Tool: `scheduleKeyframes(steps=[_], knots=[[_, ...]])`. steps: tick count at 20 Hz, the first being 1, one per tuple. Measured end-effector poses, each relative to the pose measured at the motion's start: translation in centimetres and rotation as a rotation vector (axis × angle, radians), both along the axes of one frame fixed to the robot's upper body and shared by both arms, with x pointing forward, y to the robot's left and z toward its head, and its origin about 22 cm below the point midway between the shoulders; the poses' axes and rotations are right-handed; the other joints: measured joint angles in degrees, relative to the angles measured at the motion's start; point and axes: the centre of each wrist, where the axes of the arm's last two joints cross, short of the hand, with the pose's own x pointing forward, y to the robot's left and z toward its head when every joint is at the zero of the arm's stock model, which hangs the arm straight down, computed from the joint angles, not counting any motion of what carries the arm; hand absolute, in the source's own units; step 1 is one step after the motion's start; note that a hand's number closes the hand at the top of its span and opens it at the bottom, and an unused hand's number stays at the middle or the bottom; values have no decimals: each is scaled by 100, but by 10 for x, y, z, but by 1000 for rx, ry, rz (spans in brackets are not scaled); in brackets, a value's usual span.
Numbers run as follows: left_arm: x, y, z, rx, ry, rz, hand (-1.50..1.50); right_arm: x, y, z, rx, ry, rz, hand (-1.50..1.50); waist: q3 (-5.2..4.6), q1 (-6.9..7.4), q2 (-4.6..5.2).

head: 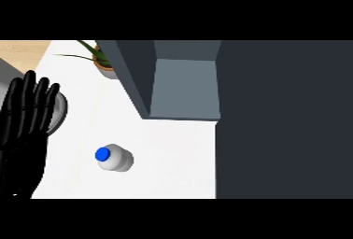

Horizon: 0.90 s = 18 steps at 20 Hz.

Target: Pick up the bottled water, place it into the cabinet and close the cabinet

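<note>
Bottled water (116, 158): stands upright on the white bench (172, 149), seen from almost straight above, blue cap (103, 153) on top; nothing touches it.
Left hand (24, 130): at the view's left edge, resting; fingers (33, 93) straight and spread, pointing up the view, holding nothing.
Right hand: shows nowhere, so I can say nothing of its fingers.
Cabinet (186, 88): dark grey, with a paler recess facing the bench that I read as its open inside. A broad dark panel (283, 116) fills the right side; door or top, I cannot tell.
Position: the bottle sits left of the bench's middle, to the right of my left hand and apart from it, with the cabinet's recess further up the view and to the right.
Nearby: potted plant (103, 63) at the cabinet's far left corner; grey round dish (60, 112) partly hidden behind my fingers.
Handling, my guess: fairly light, stiff at the cap and shoulder, thin-walled and smooth in the body, so it may dent or slip. It looks narrow in the base and easy to tip with a nudge.
Where to hold: round the body below the cap, fingers on one side and thumb opposite, coming in from the side rather than from above.
Stage: pick-up not yet begun; placing and closing lie ahead.
</note>
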Motion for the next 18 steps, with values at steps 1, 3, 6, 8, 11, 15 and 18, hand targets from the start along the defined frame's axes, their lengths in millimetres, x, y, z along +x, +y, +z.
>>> scheduleKeyframes(steps=[1, 3, 6, 8, 11, 15, 18], knots=[[0, 0, 2, -1, 4, -21, -150, -1, -1, 1, -5, 6, 7, -150, 33, -28, -36], [-3, -4, 0, -2, -2, -125, -150, -5, -1, 0, -11, 1, 8, -150, 78, -83, -94], [-10, -18, 5, 7, -28, -366, -150, -12, -2, 4, -21, -26, 9, -150, 114, -173, -159], [-15, -25, -16, -49, 130, -449, -150, -15, 6, -7, 87, 63, 51, -150, 133, -201, -133], [-27, -23, -34, -111, 309, -544, -150, -25, 13, -15, 206, 167, 97, -150, 144, -189, -154], [-48, -4, -37, -150, 428, -618, -150, -48, 11, -18, 281, 242, 131, -150, 149, -163, -180], [-61, 18, -35, -162, 468, -638, -150, -64, 9, -19, 305, 263, 139, -150, 152, -148, -182]])
